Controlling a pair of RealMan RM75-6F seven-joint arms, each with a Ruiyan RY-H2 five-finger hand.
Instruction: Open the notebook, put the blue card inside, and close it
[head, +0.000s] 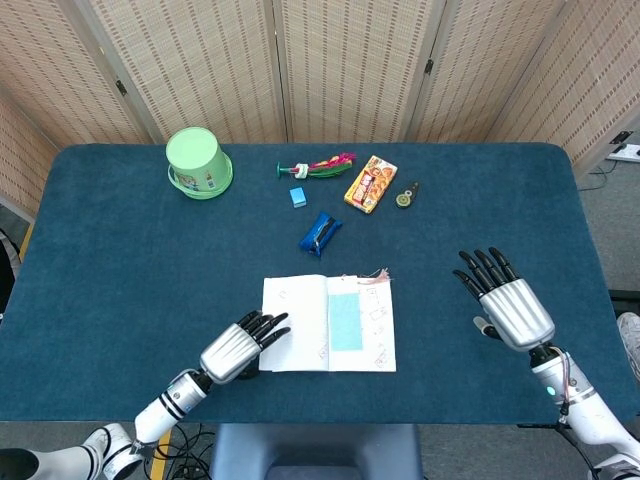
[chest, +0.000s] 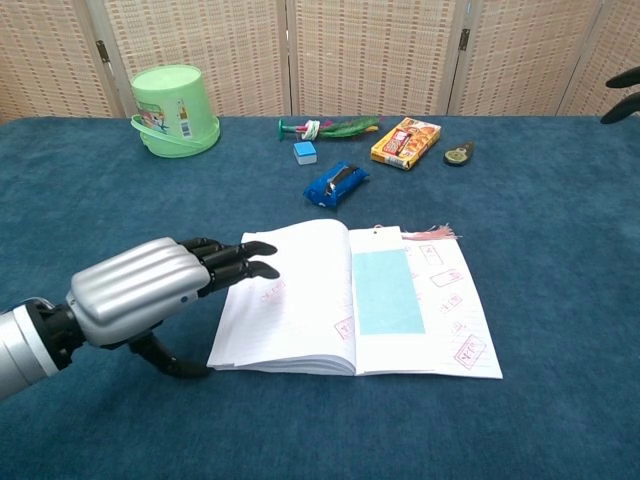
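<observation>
1 open notebook (chest: 300, 300), 1 blue card (chest: 387, 292)

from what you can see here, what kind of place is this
Probably a robot test setup, not a home: a table covered in blue cloth, woven folding screens closing it off behind, and small props such as a green bucket.

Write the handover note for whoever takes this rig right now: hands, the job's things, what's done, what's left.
Left hand: holds nothing, fingers over the outer edge of the notebook's left page, thumb low at that edge.
Right hand: open, apart from the notebook on its right side.
Notebook lies open near the front of the table; blue card lies flat on its right page.
Done: opened, card in.
Left: close the notebook.
</observation>
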